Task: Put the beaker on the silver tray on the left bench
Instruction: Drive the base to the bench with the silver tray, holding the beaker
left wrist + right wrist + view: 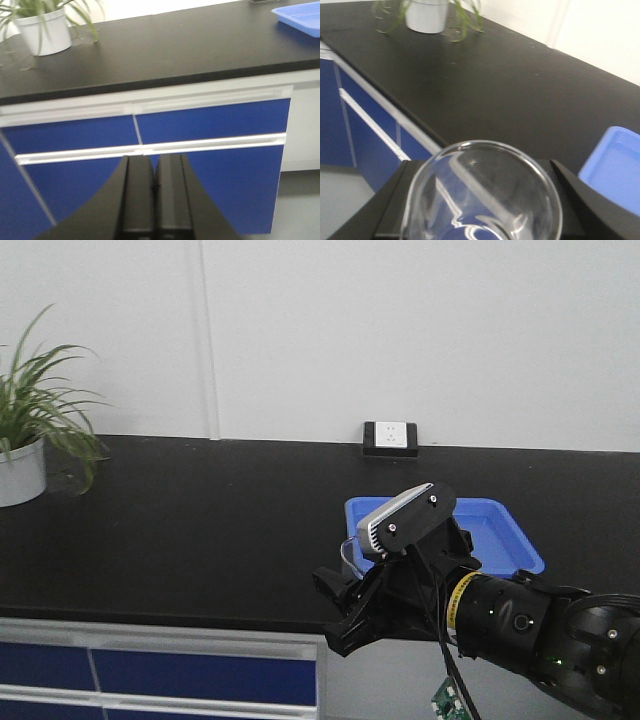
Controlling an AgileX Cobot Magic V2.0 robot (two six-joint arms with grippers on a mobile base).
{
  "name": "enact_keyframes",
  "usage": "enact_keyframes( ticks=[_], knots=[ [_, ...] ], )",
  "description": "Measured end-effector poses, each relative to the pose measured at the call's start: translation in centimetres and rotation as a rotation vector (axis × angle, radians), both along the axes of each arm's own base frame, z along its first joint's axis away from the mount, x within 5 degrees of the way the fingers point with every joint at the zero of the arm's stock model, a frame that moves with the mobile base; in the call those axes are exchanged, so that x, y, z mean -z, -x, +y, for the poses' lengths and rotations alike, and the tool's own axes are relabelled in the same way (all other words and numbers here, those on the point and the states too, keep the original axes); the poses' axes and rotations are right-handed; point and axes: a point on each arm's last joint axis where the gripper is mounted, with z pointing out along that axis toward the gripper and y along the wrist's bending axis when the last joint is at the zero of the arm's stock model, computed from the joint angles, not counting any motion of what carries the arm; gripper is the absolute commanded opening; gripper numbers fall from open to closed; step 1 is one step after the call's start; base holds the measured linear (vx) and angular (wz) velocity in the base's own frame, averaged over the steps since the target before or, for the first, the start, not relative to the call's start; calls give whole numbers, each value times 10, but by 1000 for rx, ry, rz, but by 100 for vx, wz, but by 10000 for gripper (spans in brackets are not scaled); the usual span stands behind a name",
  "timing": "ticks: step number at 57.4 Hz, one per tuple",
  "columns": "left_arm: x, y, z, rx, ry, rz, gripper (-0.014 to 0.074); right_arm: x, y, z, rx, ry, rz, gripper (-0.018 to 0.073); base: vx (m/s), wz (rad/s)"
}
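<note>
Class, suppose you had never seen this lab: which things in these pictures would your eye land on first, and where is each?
The clear beaker fills the right wrist view, held in the right gripper near the front edge of the black worktop. The bright blue tray lies on the worktop to the right, behind that arm. A green potted plant stands at the far left.

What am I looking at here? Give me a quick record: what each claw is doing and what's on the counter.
Right gripper: holds the beaker near the black bench front edge
Left gripper: shut, empty
On bench: potted plant, blue tray
Silver tray: not in view
</note>
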Motion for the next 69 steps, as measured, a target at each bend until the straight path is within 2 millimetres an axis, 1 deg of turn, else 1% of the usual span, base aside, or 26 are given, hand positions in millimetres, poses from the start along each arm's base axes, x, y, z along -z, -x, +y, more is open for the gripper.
enact_keyframes(
  ticks=[43, 58, 69],
  knots=[
    [0, 0, 0, 0, 0, 0, -6, 0, 0, 0, 0, 0, 0, -6, -17, 22],
    [0, 0, 0, 0, 0, 0, -6, 0, 0, 0, 0, 0, 0, -6, -6, 40],
    [0, 0, 0, 0, 0, 0, -6, 0, 0, 0, 3, 1, 3, -6, -4, 63]
  ],
)
